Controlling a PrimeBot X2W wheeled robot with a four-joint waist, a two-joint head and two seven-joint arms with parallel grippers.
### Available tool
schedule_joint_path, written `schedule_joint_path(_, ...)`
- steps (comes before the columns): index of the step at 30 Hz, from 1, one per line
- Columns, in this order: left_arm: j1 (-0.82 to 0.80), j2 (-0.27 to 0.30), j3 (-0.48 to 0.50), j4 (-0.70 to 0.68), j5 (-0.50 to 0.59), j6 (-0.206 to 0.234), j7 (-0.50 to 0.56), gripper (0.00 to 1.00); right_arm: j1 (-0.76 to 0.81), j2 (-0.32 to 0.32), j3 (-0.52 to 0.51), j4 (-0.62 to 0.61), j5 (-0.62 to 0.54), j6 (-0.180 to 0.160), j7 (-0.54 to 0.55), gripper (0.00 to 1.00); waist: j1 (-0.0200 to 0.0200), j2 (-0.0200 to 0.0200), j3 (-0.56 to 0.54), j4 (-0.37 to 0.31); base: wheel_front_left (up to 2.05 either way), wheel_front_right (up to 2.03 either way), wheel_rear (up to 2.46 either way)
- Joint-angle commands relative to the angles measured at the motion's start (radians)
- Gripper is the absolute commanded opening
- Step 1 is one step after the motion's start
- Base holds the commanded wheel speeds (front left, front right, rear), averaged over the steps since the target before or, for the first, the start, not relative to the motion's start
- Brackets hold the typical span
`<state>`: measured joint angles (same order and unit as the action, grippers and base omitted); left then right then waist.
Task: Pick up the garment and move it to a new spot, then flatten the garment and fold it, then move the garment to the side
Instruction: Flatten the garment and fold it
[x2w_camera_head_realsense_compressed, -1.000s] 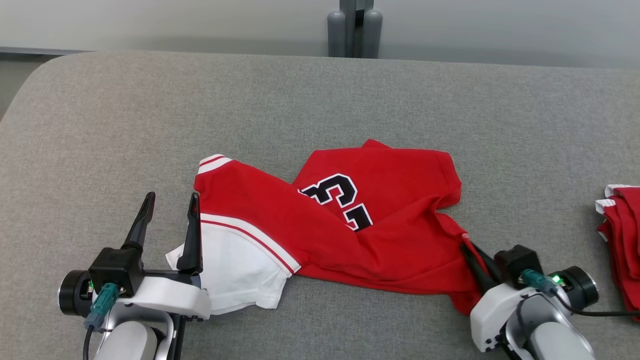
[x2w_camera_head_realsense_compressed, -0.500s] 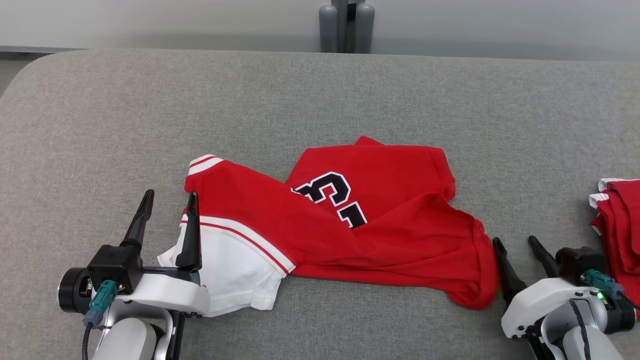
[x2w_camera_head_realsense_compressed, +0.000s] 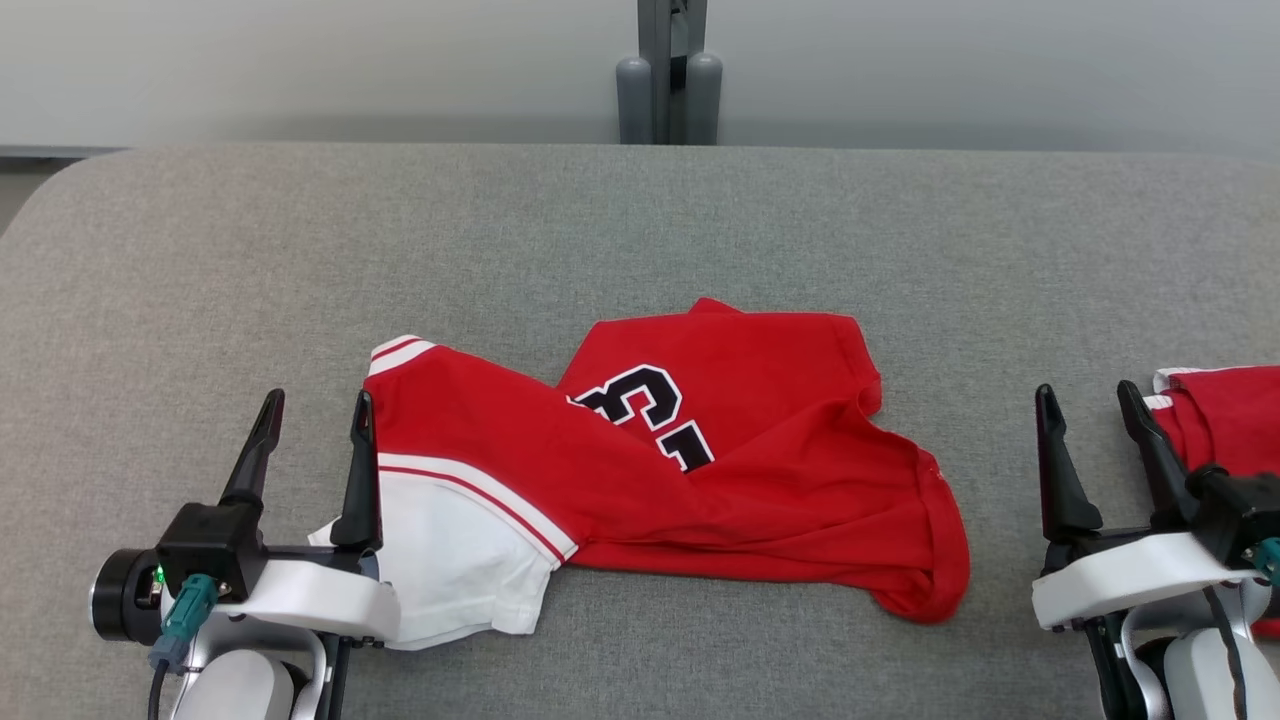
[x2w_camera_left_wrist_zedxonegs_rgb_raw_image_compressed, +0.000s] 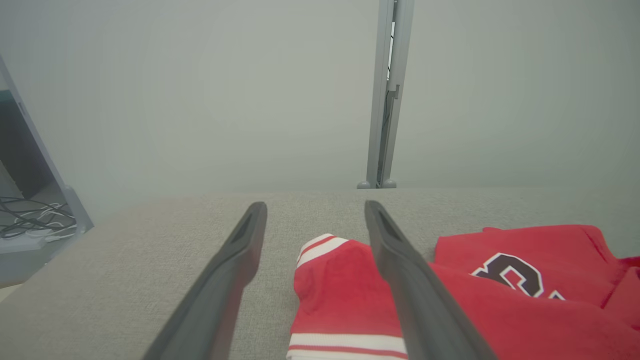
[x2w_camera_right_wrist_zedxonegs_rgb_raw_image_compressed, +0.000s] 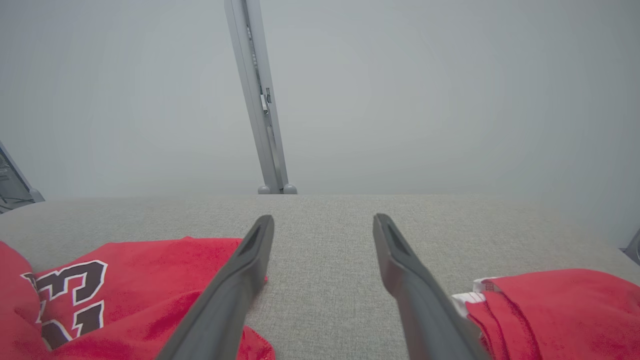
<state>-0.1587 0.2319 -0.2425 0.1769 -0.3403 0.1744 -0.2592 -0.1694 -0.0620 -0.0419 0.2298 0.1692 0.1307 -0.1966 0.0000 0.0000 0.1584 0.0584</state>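
Note:
The garment (x2w_camera_head_realsense_compressed: 700, 480) is a red jersey with white trim and a black number, lying crumpled across the middle of the grey table (x2w_camera_head_realsense_compressed: 640, 230); it also shows in the left wrist view (x2w_camera_left_wrist_zedxonegs_rgb_raw_image_compressed: 345, 290) and the right wrist view (x2w_camera_right_wrist_zedxonegs_rgb_raw_image_compressed: 130, 295). My left gripper (x2w_camera_head_realsense_compressed: 310, 412) is open at the lower left, its right finger over the garment's white left end. My right gripper (x2w_camera_head_realsense_compressed: 1088, 404) stands open at the lower right, clear of the garment's right hem, with nothing between its fingers.
A stack of folded red garments (x2w_camera_head_realsense_compressed: 1225, 420) lies at the table's right edge, just right of my right gripper, also seen in the right wrist view (x2w_camera_right_wrist_zedxonegs_rgb_raw_image_compressed: 555, 310). A grey post (x2w_camera_head_realsense_compressed: 668, 70) rises behind the table's far edge.
My right gripper let go of the garment's right hem, opened, and drew back to the right. The hem dropped onto the table. The head camera shifted slightly. The left arm stayed put.

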Motion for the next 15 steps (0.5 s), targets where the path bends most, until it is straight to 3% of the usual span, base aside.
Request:
schedule_joint_path(1,0.014,0.006,0.004,-0.003,0.006,0.004,-0.002,1.00,0.015,-0.001,0.008,-0.023,-0.007,0.000,0.006,1.00,0.0000,0.0000,-0.017,-0.010,0.00,0.00,0.00)
schedule_joint_path(7,0.069,0.029,0.002,-0.052,0.013,0.030,0.034,1.00,0.080,0.003,0.062,-0.178,-0.027,0.000,0.067,1.00,0.0000,0.0000,-0.077,-0.031,0.00,0.00,0.00)
schedule_joint_path(15,0.185,0.053,-0.006,-0.160,0.011,0.072,0.111,1.00,0.198,0.008,0.063,-0.323,-0.028,0.000,0.133,1.00,0.0000,0.0000,-0.150,-0.041,0.00,0.00,0.00)
